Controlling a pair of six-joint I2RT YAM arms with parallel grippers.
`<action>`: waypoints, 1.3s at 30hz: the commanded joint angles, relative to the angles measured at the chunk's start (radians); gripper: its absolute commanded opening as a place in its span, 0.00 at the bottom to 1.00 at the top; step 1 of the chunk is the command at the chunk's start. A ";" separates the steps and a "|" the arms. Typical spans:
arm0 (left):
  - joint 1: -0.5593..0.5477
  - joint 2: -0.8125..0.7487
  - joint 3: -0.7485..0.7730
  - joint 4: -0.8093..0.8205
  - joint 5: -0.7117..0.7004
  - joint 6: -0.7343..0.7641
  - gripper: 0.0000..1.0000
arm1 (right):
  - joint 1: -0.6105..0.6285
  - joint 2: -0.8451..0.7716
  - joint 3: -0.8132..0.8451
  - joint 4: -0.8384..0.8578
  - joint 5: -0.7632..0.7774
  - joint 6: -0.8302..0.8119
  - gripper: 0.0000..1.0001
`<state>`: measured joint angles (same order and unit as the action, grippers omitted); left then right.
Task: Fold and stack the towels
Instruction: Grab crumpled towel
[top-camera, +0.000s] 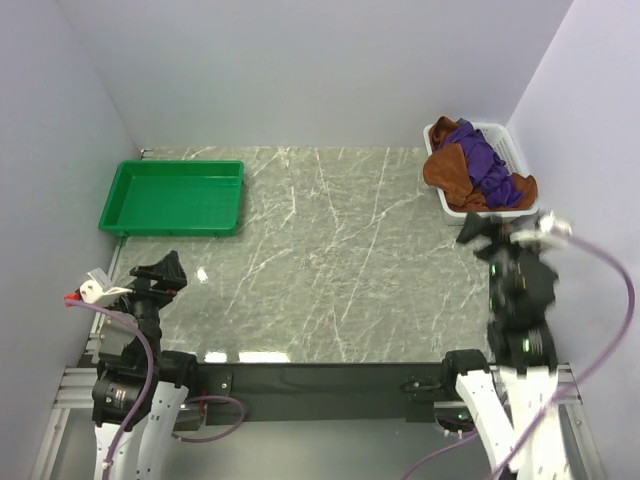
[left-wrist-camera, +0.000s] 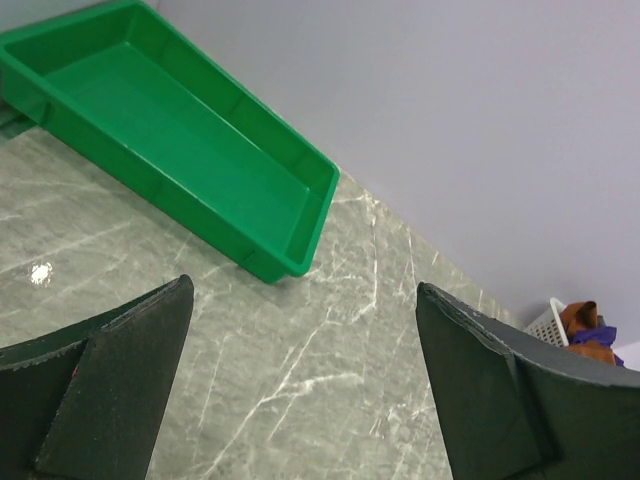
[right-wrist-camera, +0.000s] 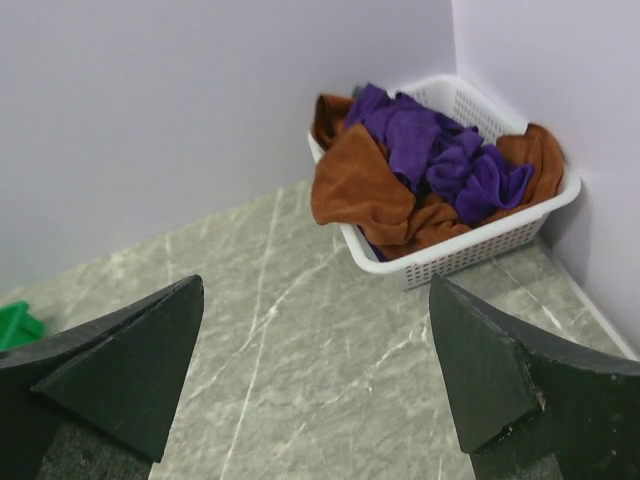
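The rust-brown and deep purple plush towels (right-wrist-camera: 400, 170) lie crumpled in a heap inside the white slotted plastic basket (right-wrist-camera: 480, 250). The basket sits in the far right corner of the grey-green marbled worktop (top-camera: 330, 270), and one brown towel is draped over its rim. The right pincer (right-wrist-camera: 315, 380) hovers near the basket, spread wide and holding nothing. The left pincer (left-wrist-camera: 305, 380) is likewise spread and unladen near the shallow green plastic tray (left-wrist-camera: 200, 150) at the far left, well apart from the towels.
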<state>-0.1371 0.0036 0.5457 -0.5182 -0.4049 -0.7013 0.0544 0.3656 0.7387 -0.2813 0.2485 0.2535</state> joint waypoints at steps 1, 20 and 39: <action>-0.009 -0.151 0.026 0.000 0.020 -0.013 0.99 | 0.004 0.261 0.147 -0.030 0.058 0.029 1.00; -0.018 -0.106 0.028 -0.008 -0.011 -0.015 0.99 | -0.005 1.374 0.873 -0.157 0.133 0.271 0.89; 0.001 -0.068 0.026 0.003 0.021 -0.001 0.99 | -0.050 1.616 0.881 0.008 0.236 0.549 0.58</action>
<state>-0.1452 0.0036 0.5457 -0.5434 -0.4038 -0.7181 0.0086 1.9995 1.6279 -0.3645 0.4625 0.7540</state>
